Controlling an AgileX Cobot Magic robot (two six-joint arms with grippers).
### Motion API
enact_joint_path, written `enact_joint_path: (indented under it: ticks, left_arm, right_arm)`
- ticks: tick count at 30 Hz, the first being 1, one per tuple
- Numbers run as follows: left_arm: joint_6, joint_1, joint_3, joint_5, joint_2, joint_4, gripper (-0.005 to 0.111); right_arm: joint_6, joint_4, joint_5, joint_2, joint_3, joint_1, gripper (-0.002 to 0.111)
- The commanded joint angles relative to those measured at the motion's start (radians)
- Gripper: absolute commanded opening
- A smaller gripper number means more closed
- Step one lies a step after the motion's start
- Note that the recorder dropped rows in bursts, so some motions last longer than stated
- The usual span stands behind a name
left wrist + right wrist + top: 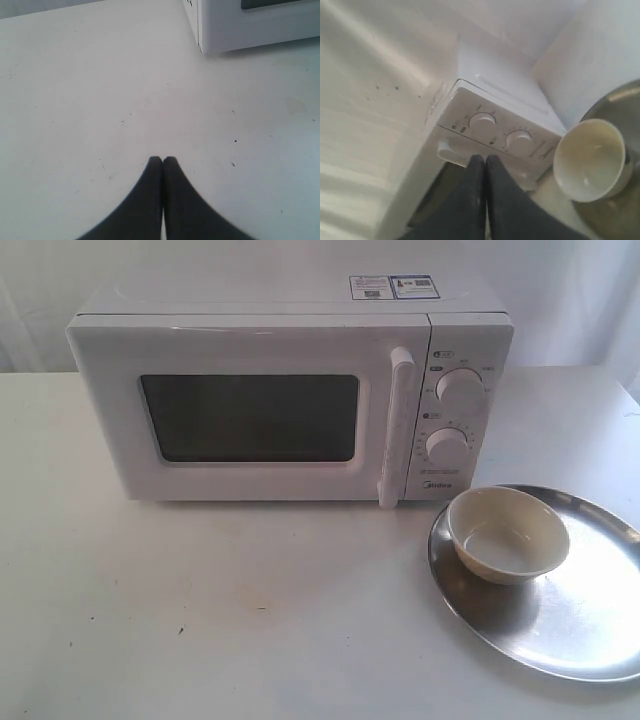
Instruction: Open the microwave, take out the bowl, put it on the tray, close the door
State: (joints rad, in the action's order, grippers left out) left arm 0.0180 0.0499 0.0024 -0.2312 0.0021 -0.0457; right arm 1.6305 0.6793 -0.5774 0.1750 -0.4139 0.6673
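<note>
bowl on tray, door shut

the white microwave (290,340) stands at the back, its door (250,475) closed flush, dark window and bar handle (398,425) facing us. just in front and to its right, the cream bowl (508,534) sits upright on the silver tray (580,615), near its left rim.

Your exterior view crops the tray (590,620) at the frame's right edge, microwave (250,345) dial markings (440,368) too small to read, top labels (392,287) blurred.

Open table (200,610) before the microwave (250,340); tray (585,615) with bowl (508,535) at right.
</note>
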Motion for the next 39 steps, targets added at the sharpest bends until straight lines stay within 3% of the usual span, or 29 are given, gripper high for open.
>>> enact_joint_path:
  ticks: [1,4,8,13,15,18,19,20,22,25,39]
  left_arm:
    - [0.004,-0.004,-0.002,-0.001,-0.002,0.007,0.0]
    - [0.004,-0.004,-0.002,-0.001,-0.002,0.007,0.0]
    - [0.004,-0.004,-0.002,-0.001,-0.002,0.007,0.0]
    - [0.004,-0.004,-0.002,-0.001,-0.002,0.007,0.0]
    - [0.004,-0.004,-0.002,-0.001,-0.002,0.007,0.0]
    - [0.004,-0.004,-0.002,-0.001,-0.002,0.007,0.0]
    - [0.004,-0.004,-0.002,-0.001,-0.002,0.007,0.0]
    - [0.004,-0.004,-0.002,-0.001,-0.002,0.007,0.0]
    - [0.004,-0.004,-0.002,-0.001,-0.002,0.007,0.0]
    - [0.004,-0.004,-0.002,-0.001,-0.002,0.007,0.0]
    - [0.004,-0.004,-0.002,-0.001,-0.002,0.007,0.0]
  right_arm:
    - [-0.055,-0.386,0.146,-0.08,0.087,-0.252,0.0]
    - [-0.093,-0.525,0.071,-0.104,0.161,-0.325,0.0]
    - [-0.051,-0.522,-0.057,-0.104,0.234,-0.327,0.0]
    - [-0.087,-0.506,-0.047,-0.147,0.348,-0.327,0.0]
    - [-0.188,-0.481,0.048,-0.175,0.39,-0.333,0.0]
    - [-0.43,-0.348,0.315,-0.175,0.414,-0.343,0.0]
    - [-0.534,-0.331,0.33,-0.175,0.414,-0.345,0.0]
    - [-0.802,-0.332,0.316,-0.175,0.414,-0.349,0.0]
    - [-1.156,-0.373,0.291,-0.175,0.414,-0.349,0.0]
    - [-1.41,-0.45,0.279,-0.175,0.414,-0.349,0.0]
    - [-1.503,-0.462,0.256,-0.175,0.414,-0.349,0.0]
